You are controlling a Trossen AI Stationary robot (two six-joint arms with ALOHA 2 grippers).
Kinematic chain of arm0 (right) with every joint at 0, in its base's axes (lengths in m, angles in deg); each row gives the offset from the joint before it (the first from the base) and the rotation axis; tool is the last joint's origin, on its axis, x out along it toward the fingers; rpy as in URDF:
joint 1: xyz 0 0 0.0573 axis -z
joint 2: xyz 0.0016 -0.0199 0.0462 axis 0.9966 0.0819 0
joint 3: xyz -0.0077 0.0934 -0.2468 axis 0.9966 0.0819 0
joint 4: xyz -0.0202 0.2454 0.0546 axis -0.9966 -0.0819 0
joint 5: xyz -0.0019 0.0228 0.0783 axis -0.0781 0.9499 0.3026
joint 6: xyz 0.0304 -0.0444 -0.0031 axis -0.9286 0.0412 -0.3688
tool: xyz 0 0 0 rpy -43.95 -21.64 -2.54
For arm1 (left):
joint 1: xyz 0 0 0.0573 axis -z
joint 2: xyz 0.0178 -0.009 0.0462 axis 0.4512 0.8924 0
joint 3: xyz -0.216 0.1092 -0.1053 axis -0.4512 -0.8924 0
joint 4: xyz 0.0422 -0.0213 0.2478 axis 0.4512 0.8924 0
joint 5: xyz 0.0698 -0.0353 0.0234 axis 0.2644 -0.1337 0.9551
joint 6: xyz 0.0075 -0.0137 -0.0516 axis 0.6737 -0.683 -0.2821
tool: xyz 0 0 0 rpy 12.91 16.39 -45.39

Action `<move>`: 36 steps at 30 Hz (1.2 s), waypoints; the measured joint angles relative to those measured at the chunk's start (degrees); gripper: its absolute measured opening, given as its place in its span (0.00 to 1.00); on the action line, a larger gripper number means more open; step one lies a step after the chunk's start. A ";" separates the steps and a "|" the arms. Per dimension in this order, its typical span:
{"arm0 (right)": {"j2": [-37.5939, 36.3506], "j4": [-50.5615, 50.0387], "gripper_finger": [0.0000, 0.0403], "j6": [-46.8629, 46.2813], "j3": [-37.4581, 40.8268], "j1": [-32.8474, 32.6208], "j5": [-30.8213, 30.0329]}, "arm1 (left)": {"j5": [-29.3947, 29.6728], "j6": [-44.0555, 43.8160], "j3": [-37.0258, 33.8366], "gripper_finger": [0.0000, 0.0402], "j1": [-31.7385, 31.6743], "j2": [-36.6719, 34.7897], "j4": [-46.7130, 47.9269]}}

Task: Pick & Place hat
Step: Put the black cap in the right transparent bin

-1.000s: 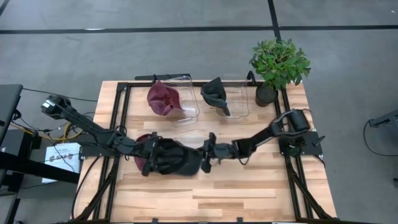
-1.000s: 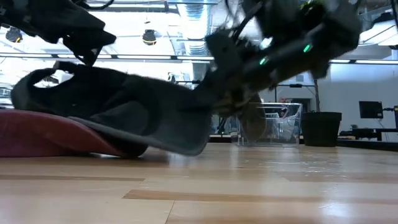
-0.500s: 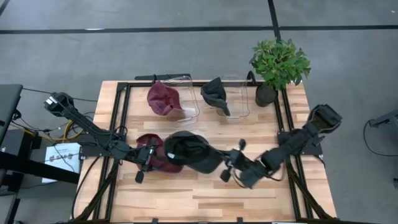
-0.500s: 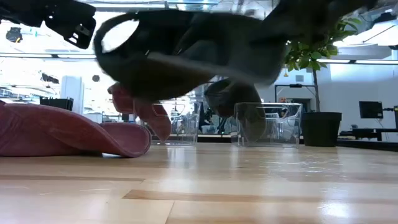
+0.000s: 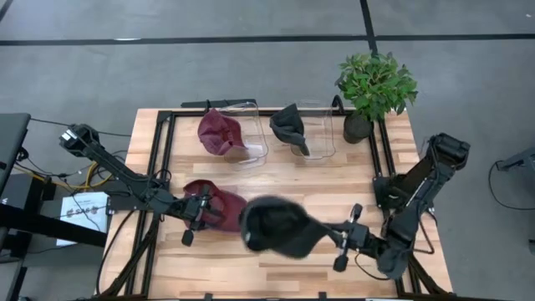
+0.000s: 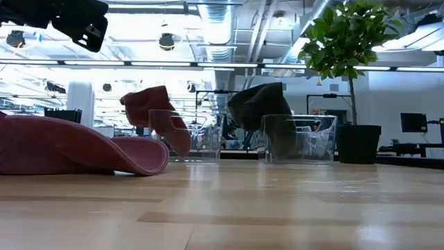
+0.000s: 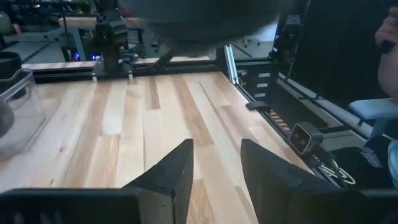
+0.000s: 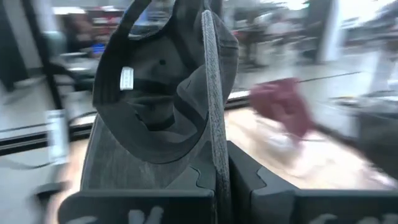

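A dark grey cap (image 5: pixel 280 227) hangs off the table in my right gripper (image 5: pixel 333 236), which is shut on it near the table's near right part; the right wrist view shows its hollow inside (image 8: pixel 155 106). A maroon cap (image 5: pixel 219 203) lies flat on the wood by its brim and crown, left of centre, also seen in the low view (image 6: pixel 69 146). My left gripper (image 5: pixel 205 216) hovers open just above the maroon cap, touching nothing; its fingers (image 7: pixel 214 165) point across bare table. My right gripper pinches the grey cap's brim (image 8: pixel 214 149) between its two fingers, the brim standing edge-on in the gap. The fingers come roughly level from the table's right. The cap is lifted clear of the table, its crown reaching out toward the table's left.
Two clear bins stand at the far edge: one (image 5: pixel 251 134) holds a maroon cap (image 5: pixel 219 132), the other (image 5: pixel 318 130) a dark cap (image 5: pixel 288 125). A potted plant (image 5: pixel 374 84) stands at the far right corner. Bare wood lies between the bins and the arms.
My right gripper has drawn the grey cap off the maroon cap, up and toward the table's right and near edge. The grey cap has left the low view and now hangs clear. The maroon cap has stayed flat on the table, uncovered.
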 joint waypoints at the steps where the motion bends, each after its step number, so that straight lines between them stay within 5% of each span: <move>1: -0.37 2.63 0.00 2.71 0.00 0.15 2.69 | 0.30 0.57 0.00 0.33 0.00 0.00 -0.42; 5: -1.43 11.14 0.00 12.01 -0.02 2.16 11.85 | 2.41 5.80 -0.04 0.33 -0.20 -0.02 -6.36; 13: -1.60 11.74 0.01 14.45 -0.02 7.94 16.97 | 2.62 12.20 1.20 0.33 -3.08 -0.04 -13.98; 28: -1.57 12.21 0.00 14.97 -0.04 20.42 20.63 | 0.03 15.56 10.00 0.33 -5.39 0.22 -14.17; 36: -1.53 13.50 0.00 13.93 -0.04 28.25 20.51 | 4.27 17.98 13.96 0.33 -13.85 7.22 -14.25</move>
